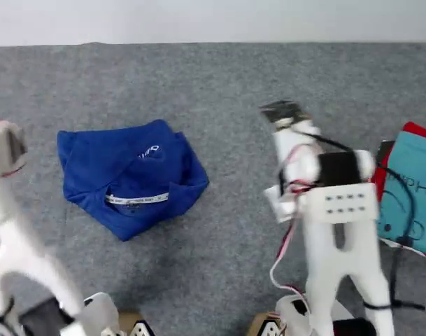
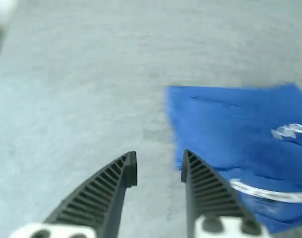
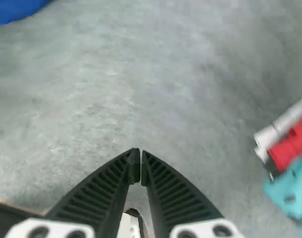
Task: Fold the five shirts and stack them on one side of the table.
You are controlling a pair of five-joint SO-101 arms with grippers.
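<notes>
Seen from the high view, with the table [image 1: 219,77] as the clock face, the lone shirt [image 1: 129,175] lies flat at 9 o'clock from the table's middle. The stack of shirts [image 1: 412,189] sits at 3 o'clock, at the table's edge, with one shirt lying on another. The two are well apart. The right arm [image 1: 331,203] comes up from 5 o'clock and stands between them, just beside the stack. The right gripper [image 3: 136,161] is over bare table at about 3 o'clock. The left arm [image 1: 17,259] comes up from 8 o'clock. The left gripper [image 2: 158,168] is over bare table at 9 o'clock from the lone shirt, just beside its edge.
</notes>
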